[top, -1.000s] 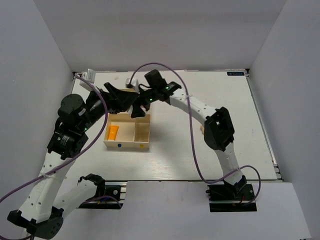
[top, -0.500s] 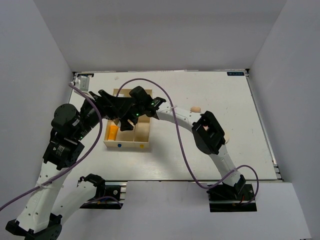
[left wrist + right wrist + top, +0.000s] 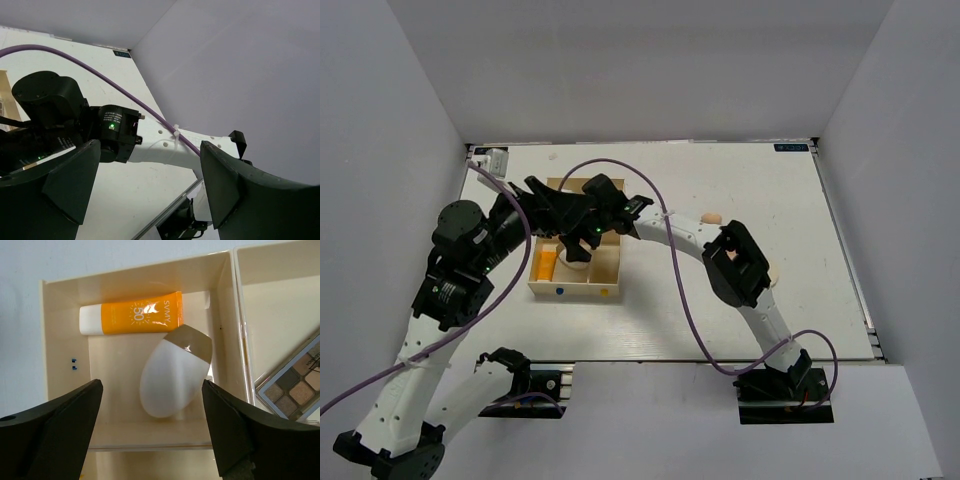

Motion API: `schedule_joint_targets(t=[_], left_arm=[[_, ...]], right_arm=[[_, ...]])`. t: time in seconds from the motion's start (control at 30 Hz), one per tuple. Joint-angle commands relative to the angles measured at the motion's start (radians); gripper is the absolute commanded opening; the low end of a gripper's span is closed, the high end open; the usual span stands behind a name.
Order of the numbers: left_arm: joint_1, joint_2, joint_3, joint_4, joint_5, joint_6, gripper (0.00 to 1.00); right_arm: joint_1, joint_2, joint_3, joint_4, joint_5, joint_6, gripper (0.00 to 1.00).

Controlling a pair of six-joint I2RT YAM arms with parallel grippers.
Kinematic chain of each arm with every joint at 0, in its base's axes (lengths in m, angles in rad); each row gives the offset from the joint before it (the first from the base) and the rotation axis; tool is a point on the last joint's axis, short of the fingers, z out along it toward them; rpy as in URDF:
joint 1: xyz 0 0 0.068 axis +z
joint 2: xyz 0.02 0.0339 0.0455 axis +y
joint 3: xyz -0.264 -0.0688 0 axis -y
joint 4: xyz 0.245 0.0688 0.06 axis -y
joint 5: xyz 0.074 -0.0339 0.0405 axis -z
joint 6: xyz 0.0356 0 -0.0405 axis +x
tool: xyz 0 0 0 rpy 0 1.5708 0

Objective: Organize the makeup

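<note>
Black fingers of the right claw [image 3: 151, 390] stood wide apart and empty above the pale wooden box [image 3: 45, 340]; the left claw [image 3: 150, 145] gaped empty too. In one compartment the white oval piece [image 3: 172, 375] lay just beside the orange tube [image 3: 132, 319], with an eyeshadow palette [image 3: 292, 390] in the next compartment.

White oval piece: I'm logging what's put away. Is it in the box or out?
In. The white oval piece lies in a compartment of the wooden box beside the orange tube, clear of the right gripper.
</note>
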Motion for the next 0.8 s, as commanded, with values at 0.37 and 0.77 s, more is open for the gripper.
schedule_joint_targets(t=[0.37,0.77], left_arm=[[-0.011,0.228,0.013,0.092,0.204,-0.063,0.48],[-0.189,0.674,0.180,0.003,0.162,-0.049,0.16]], right_arm=[[-0.307,-0.443,-0.352,-0.005,0.142,0.110,0.00],[-0.720,-0.708,-0.749,-0.140,0.133,0.163,0.34]])
